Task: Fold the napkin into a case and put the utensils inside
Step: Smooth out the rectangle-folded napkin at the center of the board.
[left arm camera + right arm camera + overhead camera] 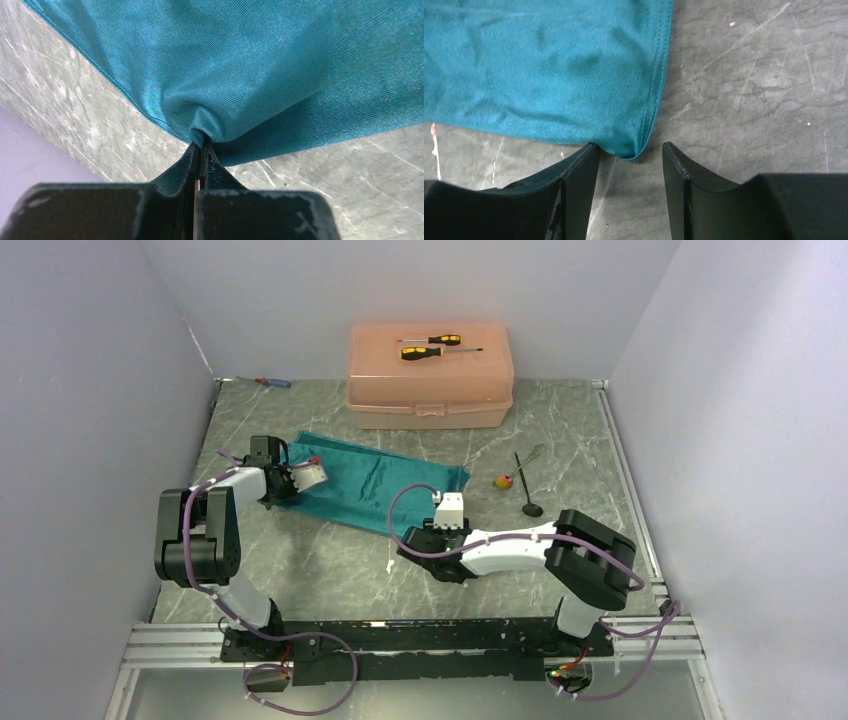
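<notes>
— On the grey marbled table [330,580], what do we list first?
— Item one: peach box [430,390], lid down, at twelve o'clock by the back wall.
— Item two?
— The napkin [375,480], teal, folded over and rumpled, just off centre toward eleven o'clock.
— And the tools?
— We log the left gripper [201,150] at the cloth's nine o'clock end, clenched on a bunched pinch of its edge. The right gripper [630,152] is at the cloth's four o'clock corner, jaws apart, the corner lying loose between the tips.
— Smaller items?
— Spoon [526,490] and fork [530,454], close together toward three o'clock, apart from the cloth. Yellow-and-black screwdrivers [428,352], a pair, on the box lid.
</notes>
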Available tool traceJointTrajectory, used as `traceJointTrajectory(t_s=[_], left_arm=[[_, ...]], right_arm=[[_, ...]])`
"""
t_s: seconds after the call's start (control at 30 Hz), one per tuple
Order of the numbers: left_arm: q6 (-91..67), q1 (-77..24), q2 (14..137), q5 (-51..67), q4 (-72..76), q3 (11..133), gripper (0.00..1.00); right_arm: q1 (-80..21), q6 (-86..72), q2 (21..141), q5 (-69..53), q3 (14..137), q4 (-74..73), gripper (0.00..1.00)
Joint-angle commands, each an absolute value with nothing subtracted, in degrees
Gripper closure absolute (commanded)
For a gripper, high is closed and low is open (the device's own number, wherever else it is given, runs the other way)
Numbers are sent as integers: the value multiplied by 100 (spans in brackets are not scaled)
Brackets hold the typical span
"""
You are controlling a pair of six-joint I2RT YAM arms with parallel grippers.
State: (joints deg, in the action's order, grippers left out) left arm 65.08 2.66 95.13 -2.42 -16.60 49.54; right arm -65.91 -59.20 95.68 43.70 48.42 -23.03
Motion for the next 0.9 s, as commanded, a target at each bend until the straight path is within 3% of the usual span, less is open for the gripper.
traceJointTrajectory(t_s=[0.0, 0.37, 0.67, 0.87], left_arm=[[6268, 316, 9802, 83, -2495, 4824, 97], [6301, 316, 9841, 10, -2452, 4803, 97], [6306, 317, 9974, 9, -2437, 4882, 97], [6253, 317, 9964, 9, -2527, 4945, 97]], right_arm=[[-6488, -6361, 9694, 4846, 4929, -2206, 49], [-6265, -6413, 9378, 5324, 4647, -2422, 65], [-5915, -6806, 8840, 5544, 4322, -3598, 66], [-5782, -6302, 8105, 5279, 4020, -3098, 63]])
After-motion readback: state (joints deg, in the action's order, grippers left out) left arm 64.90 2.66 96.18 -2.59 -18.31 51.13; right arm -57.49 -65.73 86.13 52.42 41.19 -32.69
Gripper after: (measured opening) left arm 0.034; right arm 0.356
